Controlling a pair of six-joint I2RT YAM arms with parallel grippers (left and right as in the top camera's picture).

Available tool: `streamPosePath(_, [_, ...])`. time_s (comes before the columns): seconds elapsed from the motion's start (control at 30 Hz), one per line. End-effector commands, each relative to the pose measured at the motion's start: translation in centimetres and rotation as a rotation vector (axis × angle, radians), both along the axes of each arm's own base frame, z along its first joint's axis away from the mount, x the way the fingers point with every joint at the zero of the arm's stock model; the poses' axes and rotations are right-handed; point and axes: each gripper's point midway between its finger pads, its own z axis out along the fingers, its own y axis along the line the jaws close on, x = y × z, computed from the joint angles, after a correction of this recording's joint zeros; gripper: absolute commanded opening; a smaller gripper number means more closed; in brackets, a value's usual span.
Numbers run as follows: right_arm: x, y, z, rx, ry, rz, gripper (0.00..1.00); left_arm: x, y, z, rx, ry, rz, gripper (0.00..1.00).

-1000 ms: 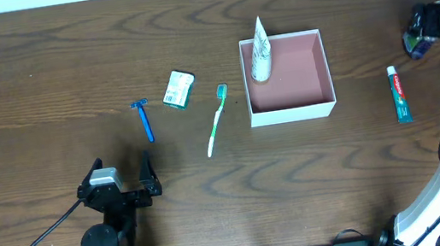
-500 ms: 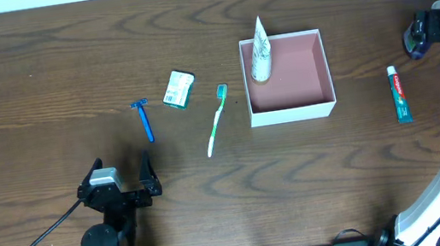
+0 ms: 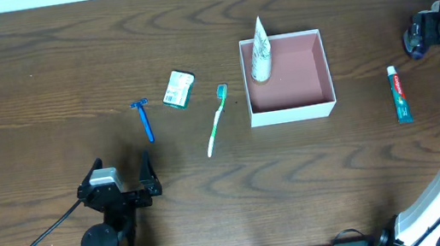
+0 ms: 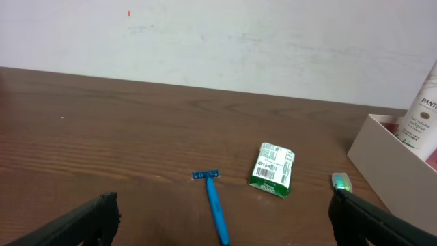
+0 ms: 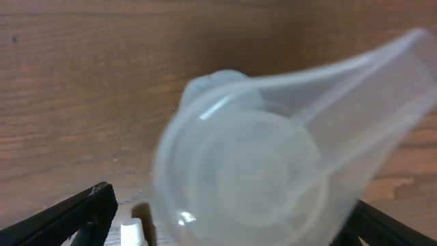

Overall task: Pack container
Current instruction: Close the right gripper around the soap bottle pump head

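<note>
Clear item (image 5: 259, 171) at R claw (image 3: 419, 33): new angle.

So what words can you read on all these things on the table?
"PANTE": on the white tube standing in the container; the rest is cut off by the picture's edge.
Toothpaste tube: "Colgate" on the red label.
Green packet: barcode and tiny print, unreadable.
Razor, toothbrush: no words visible.

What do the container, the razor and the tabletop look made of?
The container looks like cardboard or thin board: matte white walls, flat pink lining, crisp corners. The razor looks like moulded plastic, uniformly bright blue. The table shows dark wood grain, possibly laminate.
</note>
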Motion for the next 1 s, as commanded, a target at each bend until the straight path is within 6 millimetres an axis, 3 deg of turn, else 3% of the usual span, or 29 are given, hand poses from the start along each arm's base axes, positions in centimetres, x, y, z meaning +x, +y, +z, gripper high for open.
streamPosePath(0.0, [0.1,0.1,-0.2,0.016,-0.019,0.033,0.97,-0.1,0.0,-1.6,0.005,0.046,-0.003,0.98])
streamPosePath(0.57, [-0.4,-1.2,-2.7,-0.020,-0.052,0.031,0.98,-0.1,0.0,-1.6,0.005,0.046,-0.002,0.98])
streamPosePath(0.97, [0.5,-0.2,-2.7,0.024,-0.113,0.074,0.98,-0.1,0.0,-1.6,0.005,0.046,-0.002,0.98])
